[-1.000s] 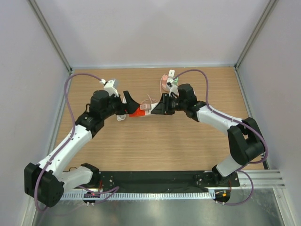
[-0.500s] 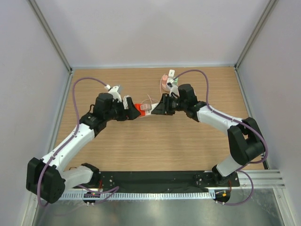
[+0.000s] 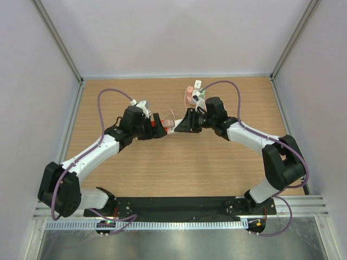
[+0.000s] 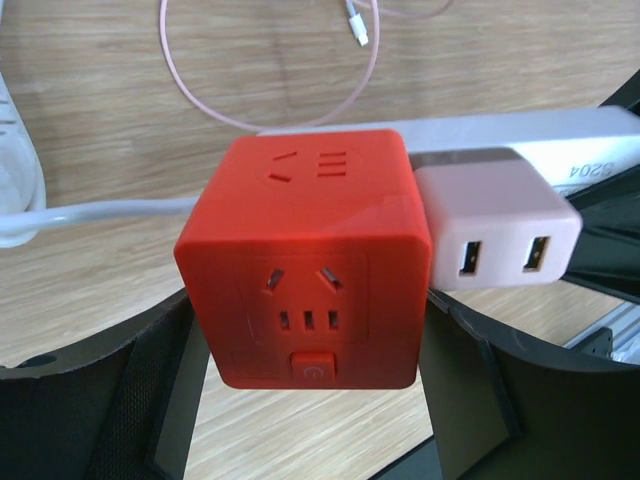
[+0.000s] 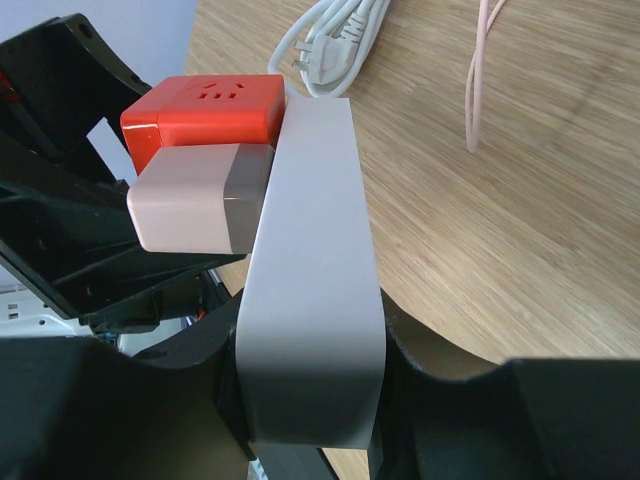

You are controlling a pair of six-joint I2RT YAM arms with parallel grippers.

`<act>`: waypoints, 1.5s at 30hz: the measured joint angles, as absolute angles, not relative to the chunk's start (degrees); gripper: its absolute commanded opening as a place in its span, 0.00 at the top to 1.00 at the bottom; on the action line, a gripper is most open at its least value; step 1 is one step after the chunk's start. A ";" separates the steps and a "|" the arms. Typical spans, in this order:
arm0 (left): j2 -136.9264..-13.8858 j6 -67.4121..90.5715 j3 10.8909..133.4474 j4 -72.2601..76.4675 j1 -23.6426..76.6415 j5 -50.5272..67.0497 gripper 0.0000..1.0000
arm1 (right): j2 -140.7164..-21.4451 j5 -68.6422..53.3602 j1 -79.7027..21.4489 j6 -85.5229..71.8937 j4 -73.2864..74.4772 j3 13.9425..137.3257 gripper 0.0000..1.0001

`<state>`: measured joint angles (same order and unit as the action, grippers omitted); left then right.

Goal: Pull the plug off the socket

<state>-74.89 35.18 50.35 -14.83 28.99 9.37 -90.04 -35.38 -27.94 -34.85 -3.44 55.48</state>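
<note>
Nothing is separated yet. The left tool (image 4: pixel 310 395) is closing on the red cube socket (image 4: pixel 310 260) and the right tool (image 5: pixel 312 390) grips the white power strip (image 5: pixel 312 250). The pink USB plug (image 4: pixel 495 235) sits seated against both, so the pull is not yet done.

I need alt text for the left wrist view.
A red socket cube sits between the fingers of the left gripper, a pink USB adapter against its right side. Behind are a white bar and a pink cable.

The socket (image 4: pixel 305 265) sits between the left jaws. The plug (image 4: pixel 495 235) joins its right side. A bar (image 5: pixel 310 270) runs behind both, between the right jaws. A cable (image 5: pixel 471 100) lies on the table (image 4: pixel 100 300) beyond.
</note>
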 measured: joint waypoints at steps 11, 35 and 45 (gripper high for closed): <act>-76.53 37.76 52.18 -13.41 29.12 8.23 0.95 | -90.04 -35.22 -27.51 -35.05 -3.84 55.27 0.99; -73.21 24.34 54.70 -19.14 28.16 10.76 1.00 | -98.67 -50.22 -28.03 -30.35 -0.73 62.48 0.56; -72.64 23.44 56.58 -22.50 28.16 8.80 1.00 | -98.89 -47.44 -29.45 -28.40 3.03 64.66 0.99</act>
